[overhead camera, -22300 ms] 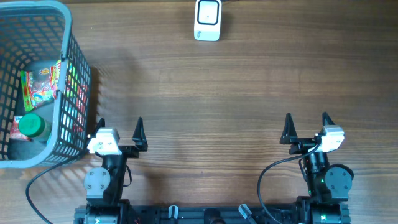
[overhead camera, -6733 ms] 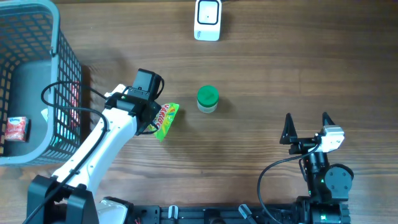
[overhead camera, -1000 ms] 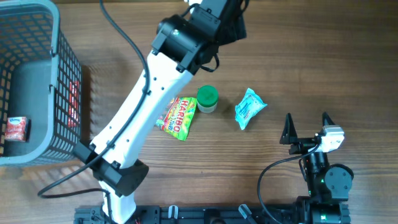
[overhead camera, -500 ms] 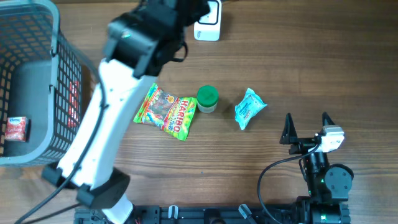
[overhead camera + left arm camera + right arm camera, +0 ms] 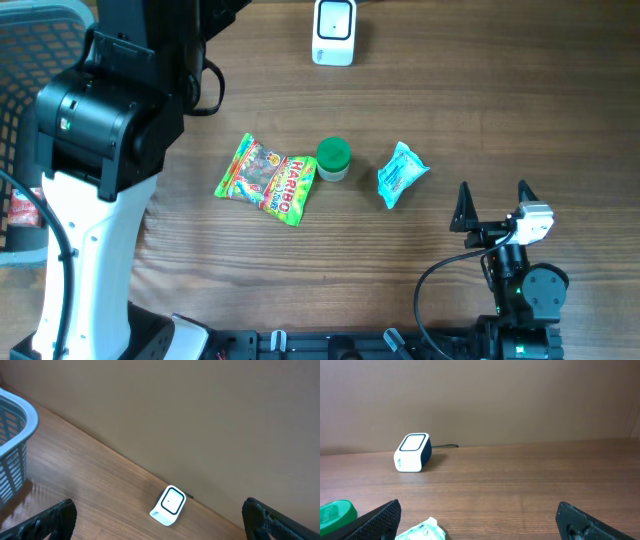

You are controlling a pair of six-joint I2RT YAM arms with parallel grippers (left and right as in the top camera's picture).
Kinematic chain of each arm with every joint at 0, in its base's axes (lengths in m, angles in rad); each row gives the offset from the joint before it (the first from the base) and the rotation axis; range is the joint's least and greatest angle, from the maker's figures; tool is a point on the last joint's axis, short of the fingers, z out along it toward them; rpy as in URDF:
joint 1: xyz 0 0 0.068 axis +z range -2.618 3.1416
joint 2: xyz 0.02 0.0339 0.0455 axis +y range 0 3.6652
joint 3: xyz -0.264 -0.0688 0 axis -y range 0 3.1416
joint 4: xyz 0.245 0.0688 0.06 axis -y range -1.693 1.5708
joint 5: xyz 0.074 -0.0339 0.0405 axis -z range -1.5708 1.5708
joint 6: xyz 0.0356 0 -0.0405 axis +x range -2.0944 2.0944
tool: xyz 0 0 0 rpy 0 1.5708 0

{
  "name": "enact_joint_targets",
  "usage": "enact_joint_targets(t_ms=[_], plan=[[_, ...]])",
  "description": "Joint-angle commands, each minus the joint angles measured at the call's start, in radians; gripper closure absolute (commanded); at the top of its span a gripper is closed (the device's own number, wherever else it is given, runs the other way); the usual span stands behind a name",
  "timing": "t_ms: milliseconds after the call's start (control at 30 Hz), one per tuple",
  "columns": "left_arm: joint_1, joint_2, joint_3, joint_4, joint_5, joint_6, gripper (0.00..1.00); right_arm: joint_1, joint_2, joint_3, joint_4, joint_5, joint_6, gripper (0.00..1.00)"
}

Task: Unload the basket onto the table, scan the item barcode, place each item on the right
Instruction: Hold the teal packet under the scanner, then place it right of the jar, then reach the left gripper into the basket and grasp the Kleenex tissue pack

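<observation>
A white barcode scanner [image 5: 334, 32] stands at the table's far edge, also seen in the left wrist view [image 5: 169, 505] and the right wrist view [image 5: 412, 452]. Three items lie mid-table: a Haribo bag [image 5: 266, 179], a green-lidded jar [image 5: 333, 158] and a light blue packet [image 5: 402, 173]. My left gripper [image 5: 159, 510] is open and empty, raised high above the far left of the table and looking down on the scanner. Its arm [image 5: 100, 110] fills the overhead view's left side. My right gripper [image 5: 493, 205] rests open and empty near the front right, to the right of the blue packet [image 5: 422, 530].
A grey-blue basket [image 5: 50, 12] stands at the far left, mostly hidden under the left arm, its rim showing in the left wrist view [image 5: 15, 435]. A red packet [image 5: 20, 210] lies inside it. A plain wall runs behind the table.
The left arm has swung left from over the scanner toward the basket, uncovering the Haribo bag. The three items and the right arm have not moved.
</observation>
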Motion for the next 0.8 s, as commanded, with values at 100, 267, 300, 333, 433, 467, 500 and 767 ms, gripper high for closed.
enact_joint_targets(t_ms=[100, 267, 300, 333, 433, 467, 500, 767], plan=[[0.005, -0.012, 0.001, -0.001, -0.029, 0.019, 0.0, 0.005, -0.006, -0.001, 0.003, -0.015, -0.01, 0.0], [0.005, -0.016, 0.001, -0.005, -0.047, 0.019, 0.0, 0.005, -0.006, -0.001, 0.003, -0.015, -0.01, 0.0], [0.005, -0.016, 0.001, -0.004, -0.047, 0.019, 0.0, 0.005, -0.006, -0.001, 0.003, -0.015, -0.01, 0.0], [0.005, -0.016, 0.001, -0.004, -0.047, 0.019, 0.0, 0.005, -0.006, -0.001, 0.003, -0.015, -0.01, 0.0], [0.005, -0.019, 0.001, -0.005, -0.047, 0.02, 0.0, 0.005, -0.006, -0.001, 0.003, -0.015, -0.01, 0.0], [0.005, -0.02, 0.001, -0.005, -0.047, 0.019, 0.0, 0.005, -0.006, -0.001, 0.003, -0.015, -0.01, 0.0], [0.005, -0.02, 0.001, -0.005, -0.047, 0.019, 0.0, 0.005, -0.006, -0.001, 0.003, -0.015, -0.01, 0.0], [0.005, -0.02, 0.001, 0.002, -0.051, 0.019, 0.0, 0.005, -0.006, -0.001, 0.003, -0.015, -0.01, 0.0]])
